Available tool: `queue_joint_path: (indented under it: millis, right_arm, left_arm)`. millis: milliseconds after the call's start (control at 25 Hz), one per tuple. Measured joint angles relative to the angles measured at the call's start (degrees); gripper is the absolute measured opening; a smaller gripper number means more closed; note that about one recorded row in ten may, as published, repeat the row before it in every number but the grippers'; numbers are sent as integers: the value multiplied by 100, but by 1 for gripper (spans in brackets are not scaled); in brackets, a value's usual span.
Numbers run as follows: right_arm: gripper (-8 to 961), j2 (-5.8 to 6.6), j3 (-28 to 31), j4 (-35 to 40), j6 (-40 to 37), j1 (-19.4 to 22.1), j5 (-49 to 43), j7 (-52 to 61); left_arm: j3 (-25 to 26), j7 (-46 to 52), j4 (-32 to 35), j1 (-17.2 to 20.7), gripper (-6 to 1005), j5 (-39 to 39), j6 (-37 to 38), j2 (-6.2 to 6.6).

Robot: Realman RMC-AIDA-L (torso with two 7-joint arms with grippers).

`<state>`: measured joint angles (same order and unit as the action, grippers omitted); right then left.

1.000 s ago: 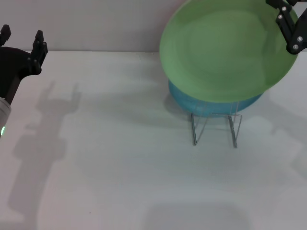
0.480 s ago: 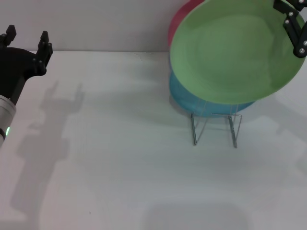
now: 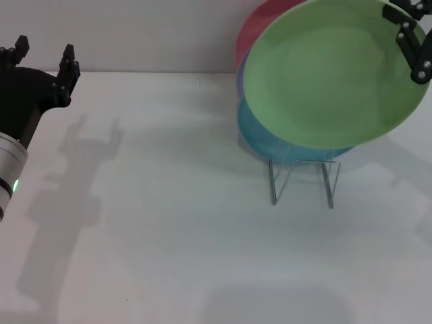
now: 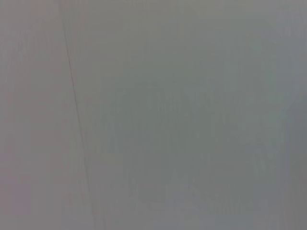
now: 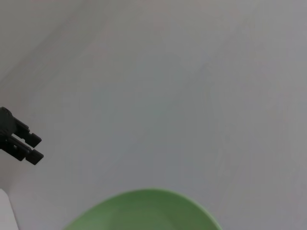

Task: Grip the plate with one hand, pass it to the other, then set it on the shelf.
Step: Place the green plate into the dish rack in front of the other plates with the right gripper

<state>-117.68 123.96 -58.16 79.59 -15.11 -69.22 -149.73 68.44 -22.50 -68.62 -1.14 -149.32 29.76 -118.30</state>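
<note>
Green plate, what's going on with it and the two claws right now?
Right gripper shut on green plate, held in the air above the wire rack. Left gripper open, empty, far off left. Blue plate and pink plate already in the rack.

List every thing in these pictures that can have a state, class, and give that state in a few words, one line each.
Green plate: held in the air by its rim, tilted, above the rack.
Right gripper: shut on the green plate's edge.
Left gripper: open, empty, at the table's far left.
Wire rack: standing on the table, holding plates.
Blue plate: upright in the rack.
Pink plate: behind the green one, mostly hidden.
</note>
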Motion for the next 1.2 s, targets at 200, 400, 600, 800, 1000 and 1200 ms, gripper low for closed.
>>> queue_joint_path:
  millis: [200, 400, 600, 800, 1000, 1200]
  right_arm:
    - [37, 0, 3, 101, -17, -1, -20, -78]
    - [38, -11, 10, 265, -18, -1, -97, -187]
    - [38, -62, 15, 326, -27, 26, -121, -222]
    - [63, -130, 72, 623, -63, 12, -103, -477]
    - [95, -129, 46, 984, -222, -90, -145, -594]
    - [127, -130, 66, 1392, -298, -191, -209, -806]
  left_arm:
    - [-7, 0, 28, -1, 731, 2, 12, 0]
    - [-30, 0, 61, -13, 735, 2, 41, 0]
    - [-67, 0, 69, -18, 739, 0, 95, 0]
    - [-92, 0, 69, -42, 744, -1, 95, 2]
    - [-139, 0, 137, -94, 748, 1, 96, 8]
    - [-166, 0, 258, -175, 752, 0, 95, -4]
